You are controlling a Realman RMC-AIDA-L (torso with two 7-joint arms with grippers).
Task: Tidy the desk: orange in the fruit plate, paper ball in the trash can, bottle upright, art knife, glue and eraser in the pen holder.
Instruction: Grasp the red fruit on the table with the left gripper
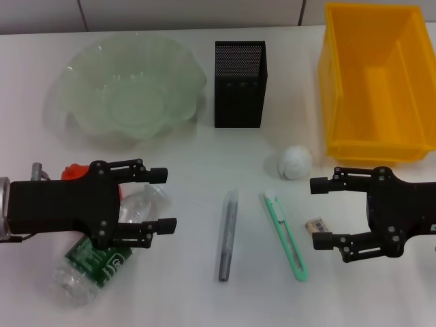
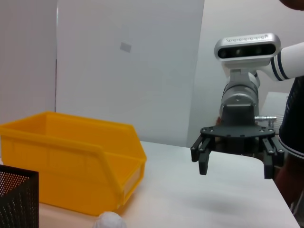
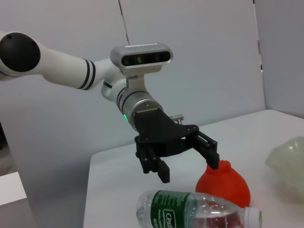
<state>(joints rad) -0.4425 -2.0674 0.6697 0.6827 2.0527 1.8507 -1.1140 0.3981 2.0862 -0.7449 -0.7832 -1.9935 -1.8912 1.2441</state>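
Observation:
A clear bottle [image 1: 102, 262] with a green label lies on its side at the front left, and a red-orange orange [image 1: 73, 171] sits just behind it. My left gripper [image 1: 167, 199] hovers open over the bottle's neck end. In the right wrist view the left gripper [image 3: 189, 168] hangs above the bottle [image 3: 194, 211] and the orange [image 3: 223, 185]. A grey glue stick [image 1: 228, 235] and a green art knife [image 1: 286, 235] lie in the middle. The small eraser [image 1: 318, 225] lies on the table below my open right gripper [image 1: 315, 212]. The paper ball [image 1: 295, 162] rests behind the knife.
A green glass fruit plate [image 1: 129, 88] stands at the back left. The black mesh pen holder [image 1: 238, 83] is at the back centre. The yellow bin [image 1: 375, 82] serving as trash can is at the back right. The left wrist view shows the right gripper [image 2: 236, 171] open above the table.

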